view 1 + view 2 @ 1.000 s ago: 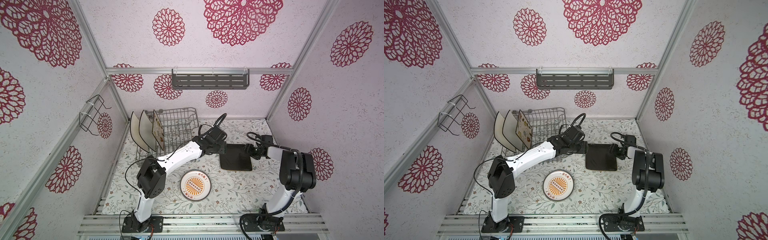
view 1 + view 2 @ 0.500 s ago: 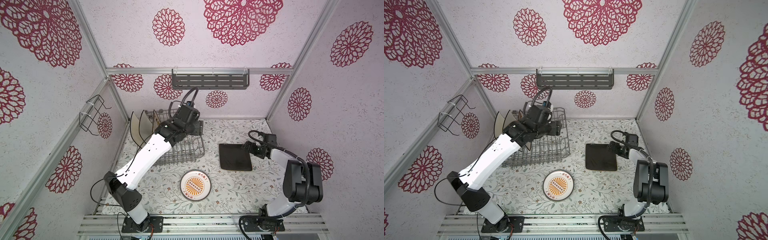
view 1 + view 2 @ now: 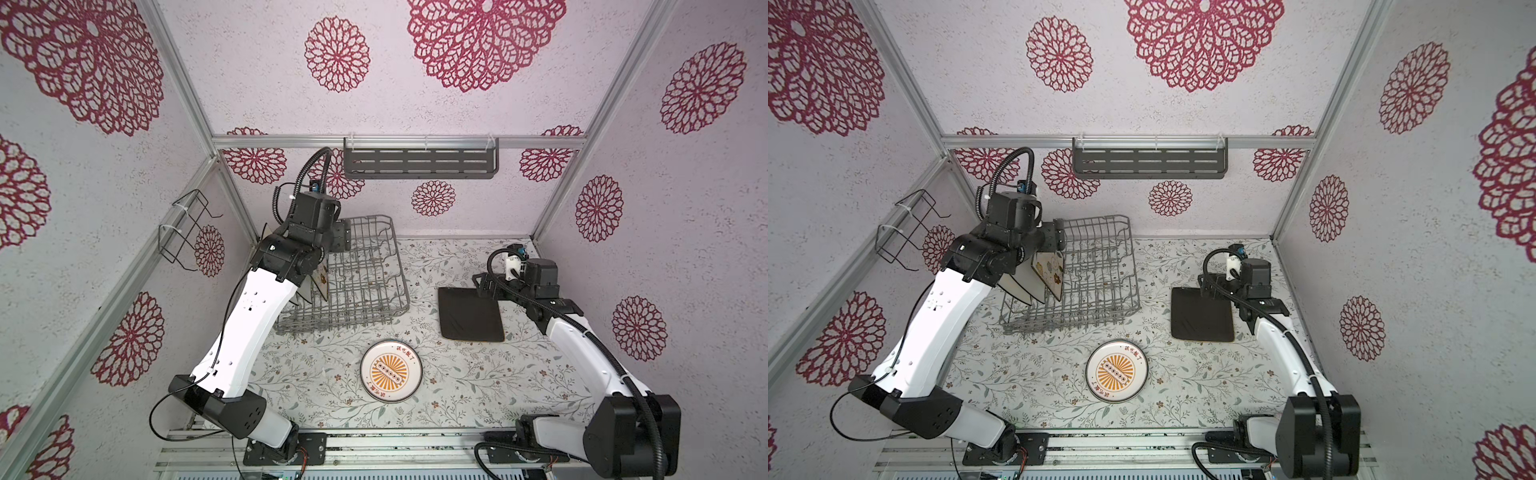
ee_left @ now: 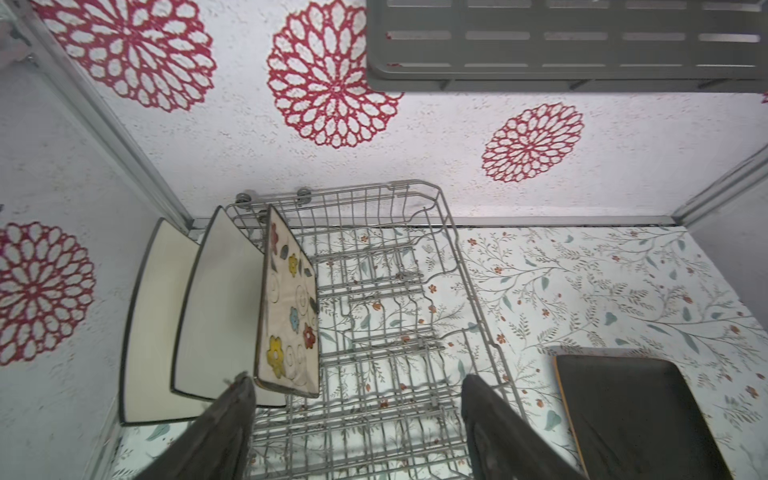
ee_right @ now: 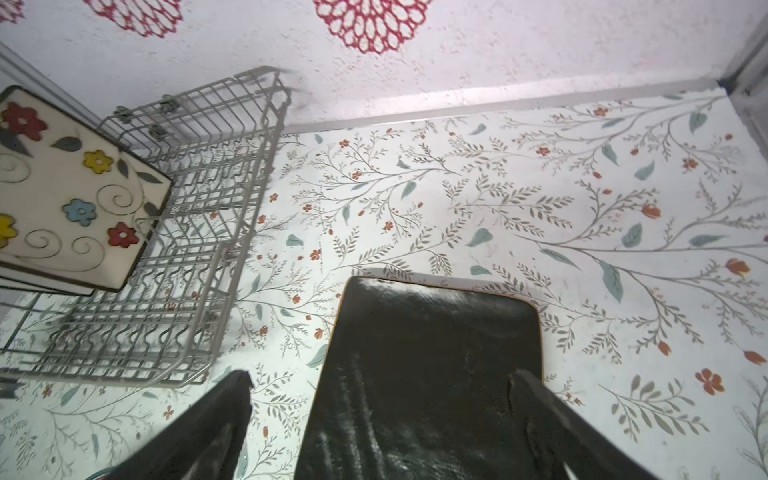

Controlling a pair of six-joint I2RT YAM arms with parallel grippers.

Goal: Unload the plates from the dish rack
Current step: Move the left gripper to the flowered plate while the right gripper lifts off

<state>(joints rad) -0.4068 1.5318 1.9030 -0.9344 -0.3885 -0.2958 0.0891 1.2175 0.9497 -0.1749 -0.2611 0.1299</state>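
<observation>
Three square plates stood on edge between the tines at the left end of the dish rack (image 3: 357,274): two white plates (image 4: 220,307) and, innermost, the flowered plate (image 4: 289,307). All leaned the same way, which left their upper rims free for a pinch from above. The left end effector (image 4: 357,380) hovered over that row with its jaws spread wide and nothing between them. In the left wrist view one fingertip sat close to the flowered plate's corner, though contact could not be told. The dark brown plate (image 3: 469,309) lay flat on the surface (image 3: 457,386) to the right of the rack, and the round plate (image 3: 390,371) lay flat nearer the front; both looked already unloaded. The right end effector (image 5: 380,376) hung at the dark brown plate's edge, jaws fully spread, gripping nothing.
</observation>
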